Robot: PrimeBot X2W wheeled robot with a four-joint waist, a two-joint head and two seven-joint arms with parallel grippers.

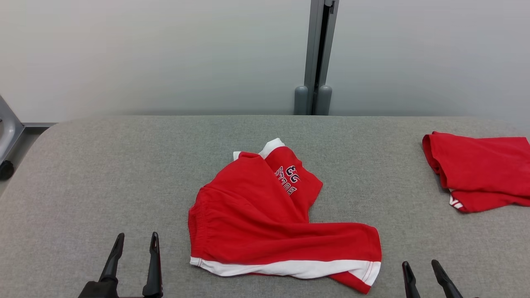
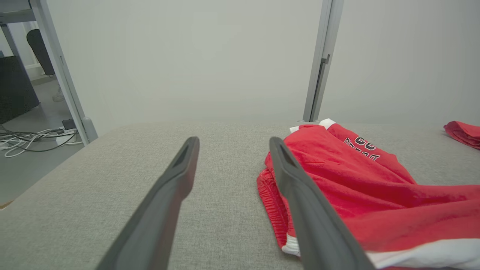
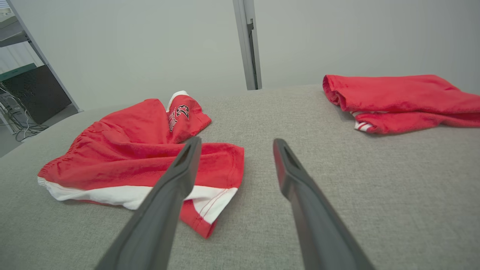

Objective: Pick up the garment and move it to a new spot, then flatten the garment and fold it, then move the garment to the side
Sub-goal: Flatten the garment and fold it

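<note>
Red shorts [image 1: 265,215] with a white hem lie crumpled in the middle of the grey table [image 1: 103,165]. One leg, the one with lettering, is doubled over toward the far edge, and the other stretches out to our right. They are neither flat nor folded. Our left claw [image 1: 138,236] hangs near the gathered waistband and our right claw [image 1: 420,265] sits just off the white hem corner. Both stand wide apart and carry nothing. A second red garment [image 1: 480,174] lies loosely folded, well apart at the table's right edge.

We judge that this fits two stages: the shorts due to be lifted to a new spot, or lying at that spot and due to be spread. Either way we need a hold on the cloth. We would come in low at an edge, waistband on the left and hem on the right, and pinch the edge itself rather than a loose ridge. We would keep both claws level so the fabric does not twist, and stay clear of the other garment.
</note>
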